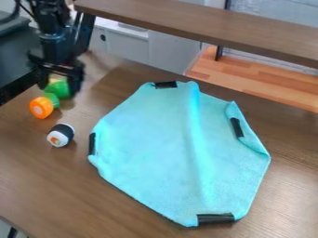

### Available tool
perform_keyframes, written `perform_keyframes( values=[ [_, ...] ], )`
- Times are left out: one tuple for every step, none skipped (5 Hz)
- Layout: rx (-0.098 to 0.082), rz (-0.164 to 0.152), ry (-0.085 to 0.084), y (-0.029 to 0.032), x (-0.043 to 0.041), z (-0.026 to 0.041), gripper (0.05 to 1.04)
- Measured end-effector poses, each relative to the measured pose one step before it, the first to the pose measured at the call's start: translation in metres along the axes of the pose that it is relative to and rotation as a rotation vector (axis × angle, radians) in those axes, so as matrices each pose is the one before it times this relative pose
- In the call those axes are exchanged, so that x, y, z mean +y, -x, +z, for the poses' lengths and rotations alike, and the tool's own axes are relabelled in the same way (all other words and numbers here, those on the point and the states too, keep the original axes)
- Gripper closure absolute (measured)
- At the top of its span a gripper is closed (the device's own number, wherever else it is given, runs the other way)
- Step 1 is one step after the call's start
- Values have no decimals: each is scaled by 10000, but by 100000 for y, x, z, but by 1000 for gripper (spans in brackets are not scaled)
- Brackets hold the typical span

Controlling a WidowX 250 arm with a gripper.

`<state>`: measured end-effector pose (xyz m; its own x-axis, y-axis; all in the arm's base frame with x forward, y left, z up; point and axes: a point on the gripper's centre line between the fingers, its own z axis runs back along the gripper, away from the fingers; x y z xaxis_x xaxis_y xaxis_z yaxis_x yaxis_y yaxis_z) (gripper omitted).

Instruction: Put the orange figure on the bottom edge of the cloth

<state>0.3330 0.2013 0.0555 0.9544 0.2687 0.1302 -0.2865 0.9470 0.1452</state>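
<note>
Black gripper [59, 91], its hold unclear, at the rounded orange-and-green figure [42, 107], left of the creased, fuzzy turquoise cloth [149, 144].

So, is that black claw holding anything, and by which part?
It can't be told: the gripper is right at the green thing, but whether it grips is unclear.

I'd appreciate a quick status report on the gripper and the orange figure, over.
Gripper at green item, upper left. Orange figure on table, off the cloth. Black-and-white roll near figure, possibly in the way.
</note>
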Motion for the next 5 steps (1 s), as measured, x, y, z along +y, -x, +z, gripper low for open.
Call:
perform_keyframes(
  values=[
    [-17, -246, -198, 55, 1076, -221, 83],
    [73, -21, -304, -19, 321, -1016, 83],
    [108, -93, 91, -89, -177, -620, 83],
    [116, 86, 34, -296, -77, -969, 83],
    [82, 42, -12, -404, 106, -1122, 83]
  ],
)
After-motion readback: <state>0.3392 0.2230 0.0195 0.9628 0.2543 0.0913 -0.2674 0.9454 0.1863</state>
